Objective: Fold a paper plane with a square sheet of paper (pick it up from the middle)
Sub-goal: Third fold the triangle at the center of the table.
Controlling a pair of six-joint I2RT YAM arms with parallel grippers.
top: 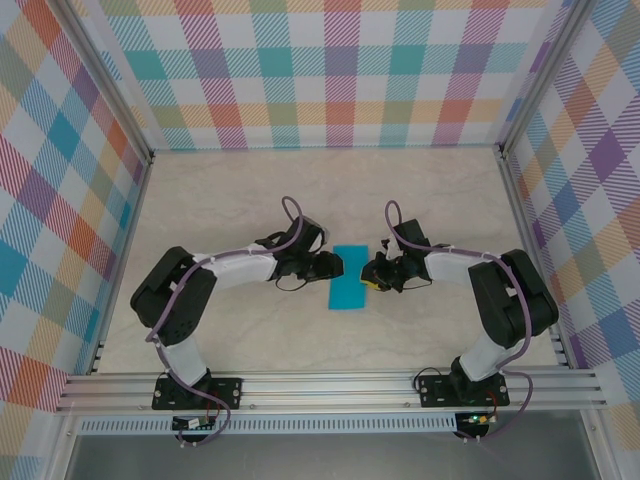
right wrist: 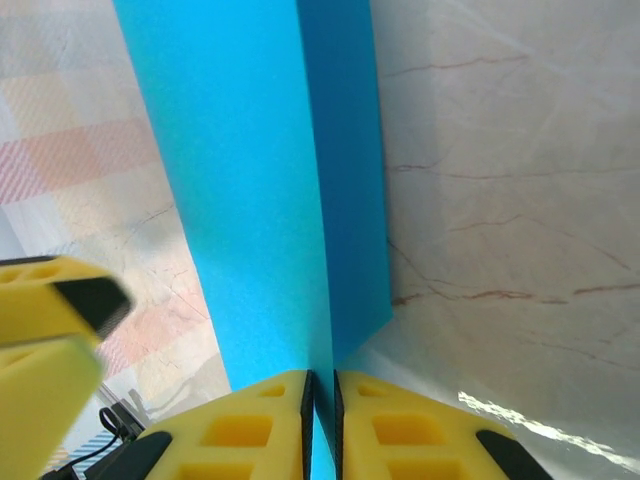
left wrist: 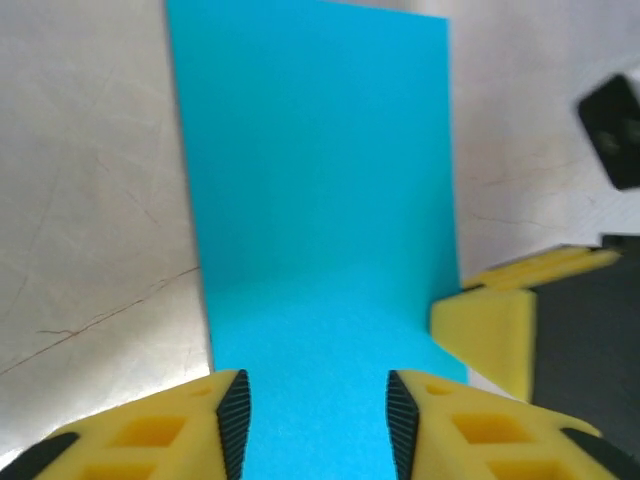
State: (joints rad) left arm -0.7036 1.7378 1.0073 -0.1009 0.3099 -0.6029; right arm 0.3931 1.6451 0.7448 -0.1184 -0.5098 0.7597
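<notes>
Teal-blue sheet of paper lies on the pale marble-look table. From above it reads as a narrow rectangle, long side running away from the arm bases.

L gripper sits just at the sheet's left edge, R gripper just at its right edge, so the sheet is between the two.

L wrist cam: sheet stretches away from the L gripper. Yellow fingers w/ black pads are spread apart and released, teal showing in the gap between them, nothing clamped. One yellow finger of the R gripper touches the sheet's right edge.

R wrist cam: sheet shows as two panels meeting at a straight crease, one lighter, one darker. R gripper is clenched on the sheet right at that crease, w/ only a thin teal sliver between the pads. Blurred yellow finger of the L gripper is on the sheet's far side.
</notes>
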